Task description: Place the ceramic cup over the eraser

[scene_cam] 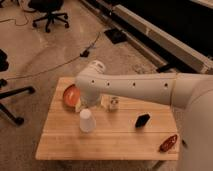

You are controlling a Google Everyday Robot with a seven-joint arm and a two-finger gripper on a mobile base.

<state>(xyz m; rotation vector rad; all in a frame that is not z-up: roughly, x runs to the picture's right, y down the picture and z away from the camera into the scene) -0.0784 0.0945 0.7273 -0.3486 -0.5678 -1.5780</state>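
The white ceramic cup (87, 120) stands on the wooden table (107, 142), left of the middle. The black eraser (142, 120) lies on the table to the cup's right, well apart from it. My arm reaches in from the right, with its rounded wrist (91, 84) above the back left of the table. My gripper (88, 105) hangs down from the wrist, right above the cup's top. It is mostly hidden by the wrist. I cannot tell whether it touches the cup.
An orange bowl (70, 95) sits at the back left, partly behind the wrist. A small white bottle (113, 103) stands behind the middle. A red-brown oblong object (168, 143) lies at the front right corner. Office chairs (47, 11) and cables are on the floor around the table.
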